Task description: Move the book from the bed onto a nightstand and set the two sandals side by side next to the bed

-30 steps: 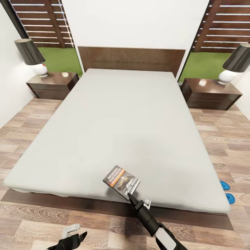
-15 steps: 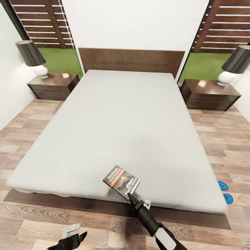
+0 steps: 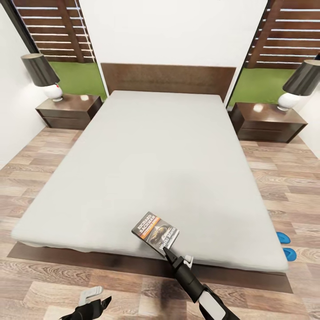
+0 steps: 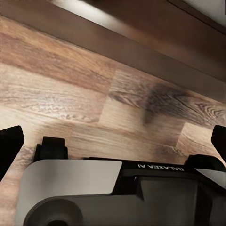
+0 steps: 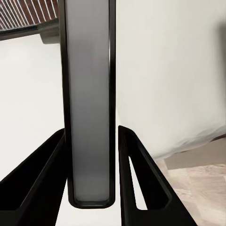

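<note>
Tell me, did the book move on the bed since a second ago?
No. The book, pinched in the right pincer, stays put in the picture, and only the view shifted a little, so the book is still at about the same spot over the bed's foot edge.

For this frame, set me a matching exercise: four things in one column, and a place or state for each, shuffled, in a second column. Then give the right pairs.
Things:
1. book
2. left gripper
3. blue sandals
4. lamps

Places or states:
A. on the wood floor beside the bed's right side
B. one on each nightstand
C. clamped at its near edge between the right gripper's fingers, over the foot of the mattress
D. open, low over the floor, holding nothing

Pairs: 1-C, 2-D, 3-A, 4-B
</note>
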